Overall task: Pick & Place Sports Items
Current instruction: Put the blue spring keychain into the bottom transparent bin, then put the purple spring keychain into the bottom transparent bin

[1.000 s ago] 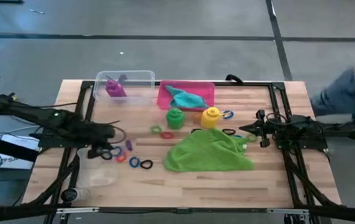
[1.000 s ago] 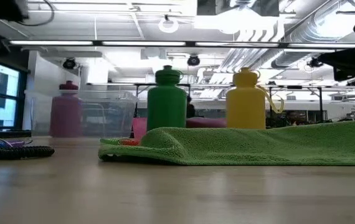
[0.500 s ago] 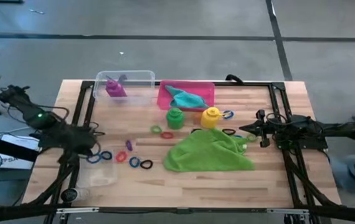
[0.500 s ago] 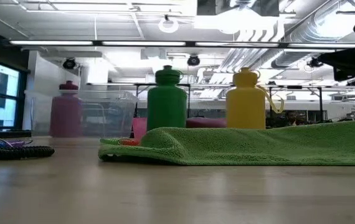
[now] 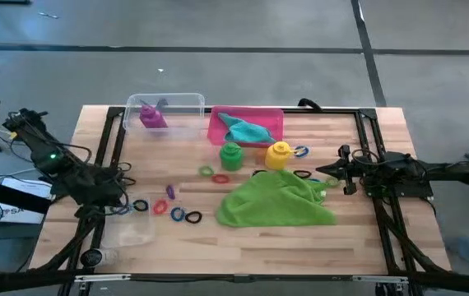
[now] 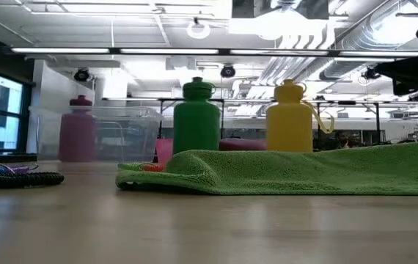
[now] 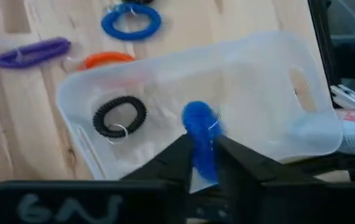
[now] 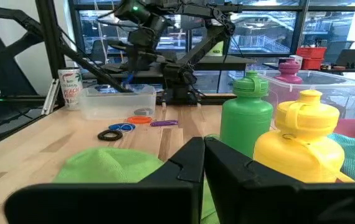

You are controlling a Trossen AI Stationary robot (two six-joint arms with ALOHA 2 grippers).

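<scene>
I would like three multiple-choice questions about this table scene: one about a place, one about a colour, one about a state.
1. Where does the purple bottle stand?
A. in the clear tub at the table's far edge
B. on the green cloth
C. in the pink tray

2. What colour is the ring between the left gripper's jaws?
A. orange
B. blue
C. black

3. How are the right gripper's jaws?
A. wide open
B. shut on the yellow bottle
C. shut, holding nothing

Answers:
1 A: the high view shows it inside the clear tub beside the pink tray.
2 B: the left wrist view shows a blue ring between the jaws, above another tub with a black ring in it.
3 C: the right wrist view shows the jaws together, the yellow bottle apart.
</scene>
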